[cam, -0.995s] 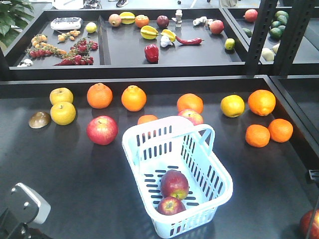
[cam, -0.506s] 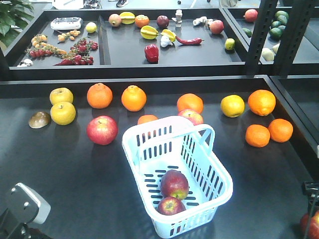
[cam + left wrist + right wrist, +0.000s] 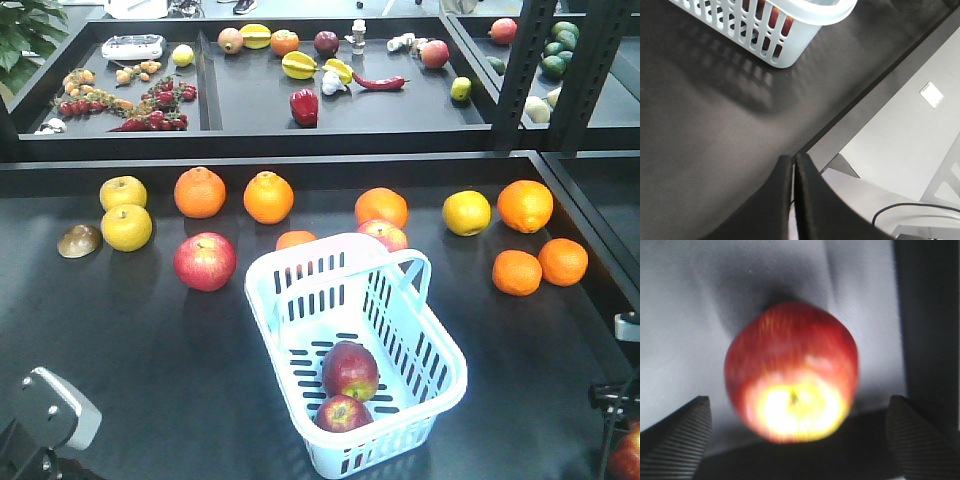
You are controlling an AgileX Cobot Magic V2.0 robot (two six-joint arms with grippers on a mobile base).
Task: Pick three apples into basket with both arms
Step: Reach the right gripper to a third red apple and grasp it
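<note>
Dark table (image 3: 150,360): two apples (image 3: 349,370) in basket (image 3: 440,345), left gripper (image 3: 794,167) closed, right gripper (image 3: 800,432) spread.

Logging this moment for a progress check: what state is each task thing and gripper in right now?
basket: upright on the table, handle standing up, holding two apples.
apple by the right gripper: between the wide-open jaws, not clamped.
apple left of the basket: resting on the table, untouched.
left gripper: jaws shut, empty.
right gripper: open.
</note>
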